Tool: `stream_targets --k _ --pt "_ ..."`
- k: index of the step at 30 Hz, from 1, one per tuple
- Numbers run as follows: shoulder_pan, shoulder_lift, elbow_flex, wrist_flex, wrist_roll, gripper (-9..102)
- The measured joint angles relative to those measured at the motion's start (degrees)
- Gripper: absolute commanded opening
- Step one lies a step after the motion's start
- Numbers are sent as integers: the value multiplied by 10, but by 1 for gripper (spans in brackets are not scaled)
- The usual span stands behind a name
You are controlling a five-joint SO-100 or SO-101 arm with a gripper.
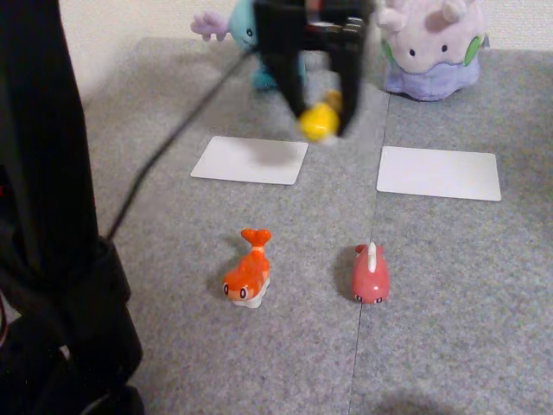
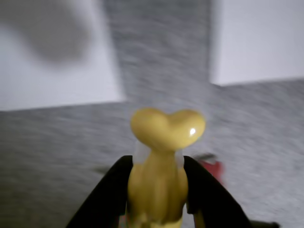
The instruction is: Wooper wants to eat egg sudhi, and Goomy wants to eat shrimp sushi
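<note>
I hold the egg sudhi aloft in my gripper, clamped on its body, above the gap between the two white cards on the grey desk, just in front of Wooper. In the wrist view the forked tail juts past the black fingers. Glossy yellow and hard-looking, it likely slips easily, so the mid-body waist seems the safest hold. The shrimp sushi waits nearer, left of a pink figure; Goomy sits far right.
</note>
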Motion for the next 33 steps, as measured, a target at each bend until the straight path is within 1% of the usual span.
stream_targets --k 3,9,14,19,21,27,29,31,33 --pt "-60 0 0 -5 47 3" --pt "-142 -36 0 -62 105 3" --pt "-149 -118 0 -127 120 3" --pt "-149 -166 -8 -152 120 4" --pt "-148 -171 -11 -152 120 9" --pt "-161 -173 -14 -153 117 35" --pt "-159 -173 -16 -152 116 42" --pt "-158 -166 -16 -147 116 44" --pt "-158 -154 -14 -124 110 44"
